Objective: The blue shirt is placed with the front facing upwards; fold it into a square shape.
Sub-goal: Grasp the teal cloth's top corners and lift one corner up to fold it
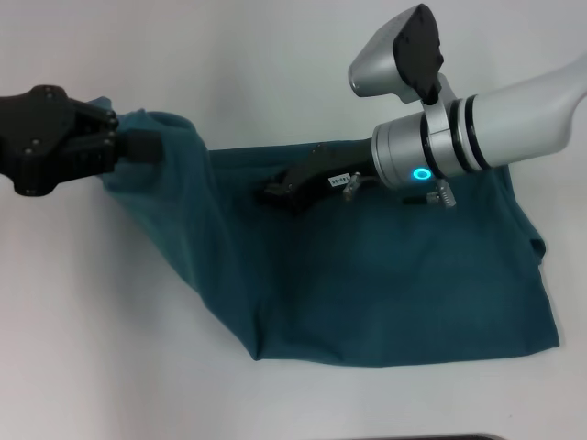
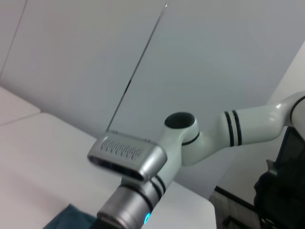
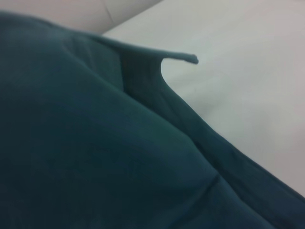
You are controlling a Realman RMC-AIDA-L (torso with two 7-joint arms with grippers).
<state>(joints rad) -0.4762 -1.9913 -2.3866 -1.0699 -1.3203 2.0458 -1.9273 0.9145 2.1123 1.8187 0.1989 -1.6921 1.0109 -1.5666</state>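
Note:
The blue shirt (image 1: 385, 275) lies on the white table with a plain teal side up and no lettering showing. My left gripper (image 1: 138, 147) is at its far left corner, shut on a bunch of cloth that it holds raised, and the fabric drapes from there down to the near edge. My right gripper (image 1: 275, 192) reaches in from the right, low over the middle of the far edge. Its black fingers are together on a dark fold of cloth. The right wrist view is filled by the shirt (image 3: 95, 157), with one raised edge. A corner of the shirt (image 2: 71, 217) shows in the left wrist view.
The white table (image 1: 92, 348) surrounds the shirt on all sides. The right arm's silver forearm (image 1: 514, 115) crosses above the shirt's far right part. A dark strip (image 1: 449, 437) runs along the table's near edge.

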